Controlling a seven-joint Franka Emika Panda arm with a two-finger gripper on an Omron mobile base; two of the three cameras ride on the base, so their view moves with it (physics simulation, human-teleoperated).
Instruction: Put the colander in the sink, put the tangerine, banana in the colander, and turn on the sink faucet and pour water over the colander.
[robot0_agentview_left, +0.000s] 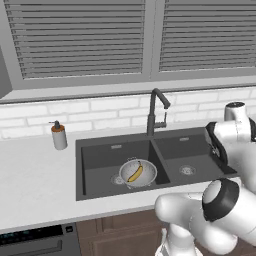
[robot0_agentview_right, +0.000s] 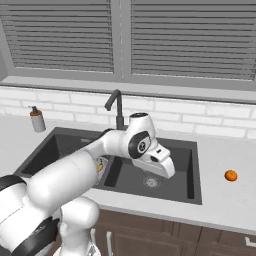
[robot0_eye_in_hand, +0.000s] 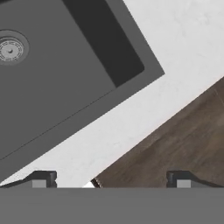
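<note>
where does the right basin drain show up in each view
Left base view: right basin drain, right of centre, beside the colander.
Right base view: drain at centre, under the hand.
Hand view: drain at upper left edge.
Shared landmark: the sink rim against white counter.

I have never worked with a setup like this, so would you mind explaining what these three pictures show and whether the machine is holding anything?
It is a rendered kitchen with a white robot arm on a driving base. Two pictures come from cameras behind the arm, left and right; the third looks along its hand. The colander sits in the sink with the banana inside. The tangerine lies on the counter to the right. A sink faucet and soap pump stand behind. The gripper is open and holds nothing.
</note>
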